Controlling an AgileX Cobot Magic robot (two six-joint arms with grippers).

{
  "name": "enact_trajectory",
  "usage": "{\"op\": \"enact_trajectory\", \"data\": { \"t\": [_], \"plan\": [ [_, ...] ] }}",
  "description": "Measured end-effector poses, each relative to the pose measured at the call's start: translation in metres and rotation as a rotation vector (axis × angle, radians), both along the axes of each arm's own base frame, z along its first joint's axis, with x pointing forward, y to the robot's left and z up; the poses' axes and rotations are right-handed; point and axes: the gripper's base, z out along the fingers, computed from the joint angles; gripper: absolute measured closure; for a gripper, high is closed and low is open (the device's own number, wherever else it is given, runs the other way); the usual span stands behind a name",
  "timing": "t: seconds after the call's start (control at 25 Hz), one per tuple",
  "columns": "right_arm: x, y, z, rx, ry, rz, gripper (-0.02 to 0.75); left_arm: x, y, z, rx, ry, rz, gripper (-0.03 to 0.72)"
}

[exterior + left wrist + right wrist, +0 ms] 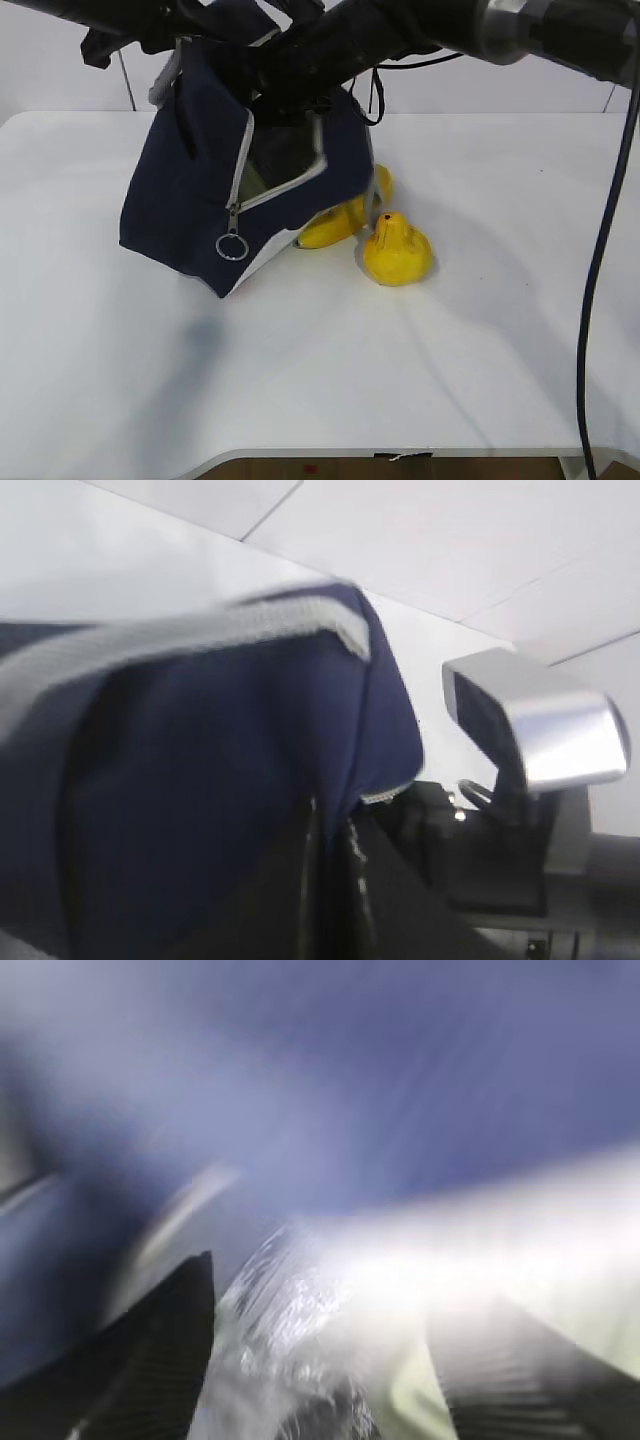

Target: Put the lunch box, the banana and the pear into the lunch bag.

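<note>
Holding the navy fabric lunch bag (190, 200) pinched in my left hand (330, 880), I should release the pale-lidded box (500, 1260) gently, right hand (320, 1360) spread wide.

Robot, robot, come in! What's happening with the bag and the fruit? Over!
Left gripper shut on lunch bag, holding it up. Right gripper open inside the bag. Banana, pear on table, beside bag.

No text, label, brand or number can be read in any view: the lunch bag (190, 190), the pear (397, 250) and the tabletop (480, 350) carry no legible marking.
</note>
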Motion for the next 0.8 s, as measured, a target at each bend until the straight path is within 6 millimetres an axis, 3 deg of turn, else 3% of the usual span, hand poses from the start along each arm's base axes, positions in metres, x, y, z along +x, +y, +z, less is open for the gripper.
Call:
{"op": "enact_trajectory", "data": {
  "t": [0.36, 0.56, 0.8],
  "plan": [
    [-0.004, 0.0, 0.009, -0.018, -0.027, 0.06, 0.213, 0.007, 0.021, -0.002, 0.055, -0.016, 0.041, 0.689],
    [-0.013, -0.008, 0.04, -0.139, -0.067, 0.136, 0.213, 0.009, 0.034, -0.005, 0.124, -0.019, 0.041, 0.689],
    [-0.016, -0.031, 0.07, -0.297, -0.051, 0.061, 0.212, 0.011, 0.045, -0.009, 0.236, -0.038, 0.031, 0.689]
  ]
}}
